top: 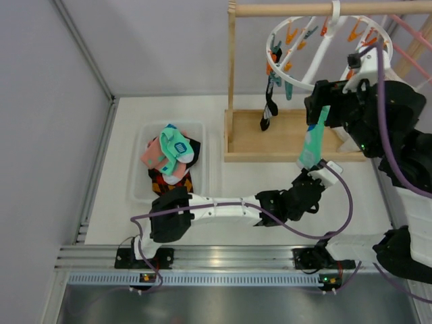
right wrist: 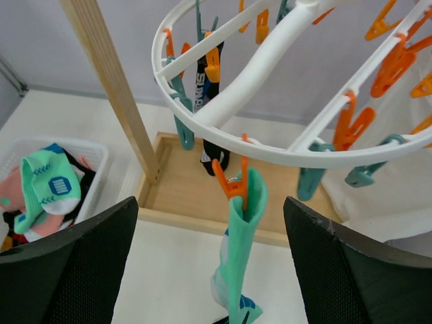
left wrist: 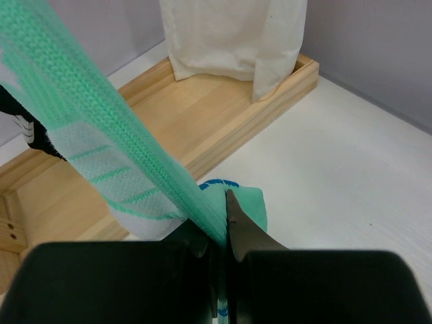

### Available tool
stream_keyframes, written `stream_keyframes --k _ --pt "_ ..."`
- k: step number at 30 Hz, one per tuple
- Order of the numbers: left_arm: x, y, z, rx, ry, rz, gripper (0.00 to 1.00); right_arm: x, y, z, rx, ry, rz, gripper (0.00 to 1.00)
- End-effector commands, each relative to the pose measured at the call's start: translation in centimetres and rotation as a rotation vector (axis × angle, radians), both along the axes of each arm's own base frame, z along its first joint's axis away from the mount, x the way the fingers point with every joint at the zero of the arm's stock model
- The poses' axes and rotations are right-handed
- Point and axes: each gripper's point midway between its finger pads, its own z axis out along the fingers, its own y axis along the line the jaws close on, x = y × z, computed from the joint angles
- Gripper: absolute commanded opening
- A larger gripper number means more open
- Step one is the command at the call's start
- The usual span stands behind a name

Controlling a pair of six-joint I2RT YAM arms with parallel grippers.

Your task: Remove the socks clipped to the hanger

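Observation:
The white ring hanger (top: 317,50) hangs from the wooden rail, with orange and teal pegs around it. An orange peg (right wrist: 231,183) holds the cuff of a mint-teal sock (right wrist: 243,243), which is stretched down and to the side. My left gripper (left wrist: 219,223) is shut on that sock's (left wrist: 101,128) toe end, low beside the wooden base (top: 312,170). My right gripper (right wrist: 211,206) is open, its fingers (right wrist: 67,263) wide on either side of the peg and sock cuff, touching neither (top: 325,108). A black sock (right wrist: 209,74) with white marks hangs clipped on the far side of the ring (top: 270,111).
A white basket (top: 145,131) at the left holds pink, mint and black socks. The wooden stand's post (right wrist: 111,88) and its tray base (top: 283,138) stand under the hanger. A large white cloth (left wrist: 229,40) hangs into the base behind the sock.

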Motion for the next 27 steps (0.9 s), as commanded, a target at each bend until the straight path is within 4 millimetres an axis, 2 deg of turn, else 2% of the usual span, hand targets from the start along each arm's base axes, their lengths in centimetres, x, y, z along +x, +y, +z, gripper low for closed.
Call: stream_keyframes --k 1,8,18,27 --pt "0.0 0.0 1.1 0.002 -0.017 0.027 0.0 0.8 0.4 -1.2 -0.086 0.046 0.008 0.83" --pt "0.0 -0.4 1.2 0.001 -0.015 0.018 0.0 3.1 0.5 -2.2 -0.141 0.055 -0.073 0.74" --pt "-0.1 -0.4 1.5 -0.005 -0.015 0.012 0.0 5.2 1.1 -5.6 -0.205 0.112 -0.11 0.7" --pt "-0.3 -0.5 1.5 -0.009 -0.01 0.0 0.0 6.7 0.1 -6.3 -0.244 0.113 -0.16 0.68"
